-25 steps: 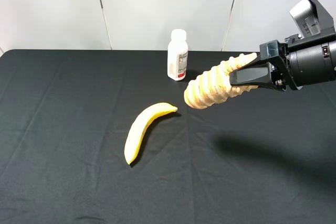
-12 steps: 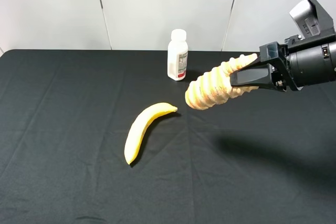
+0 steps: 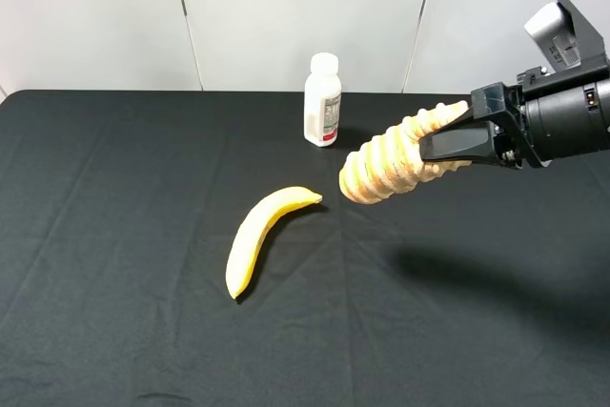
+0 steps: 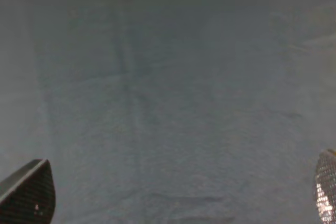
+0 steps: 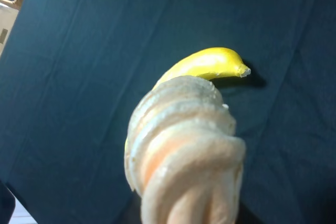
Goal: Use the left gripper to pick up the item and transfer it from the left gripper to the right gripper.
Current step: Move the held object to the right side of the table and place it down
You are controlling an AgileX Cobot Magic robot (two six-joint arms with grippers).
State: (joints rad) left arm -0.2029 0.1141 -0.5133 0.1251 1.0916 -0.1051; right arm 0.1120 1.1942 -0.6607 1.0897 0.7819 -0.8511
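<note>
- Across the black cloth-covered worktop [image 3: 114,312], no change of layout over the last second.
- Reaching in from 3 o'clock, the black right tool [image 3: 448,131] with the cylindrical wrist: clamped on the narrow half of the roll, virtually still since a second ago, grip unaltered.
- Lying flat near mid-worktop, the curved yellow banana [image 3: 257,235]: untouched, same spot as before.
- At 2 o'clock of the banana, the tan, ridged, spiral pastry-like roll [image 3: 386,164]: in the air, clear of the cloth, wide end toward 8 o'clock, tapered tip toward 2 o'clock. Held steady. Judged from this: already passed across, with little left beyond keeping hold.
- At 11 o'clock of the roll, the upright white plastic bottle [image 3: 322,102]: not moved, well apart from the tool.
- Of the black left tool [image 4: 176,190], only two fingertips seen in its wrist view: spread wide apart, bare cloth between, nothing held. Absent from the high view, so probably drawn back out of the way.
</note>
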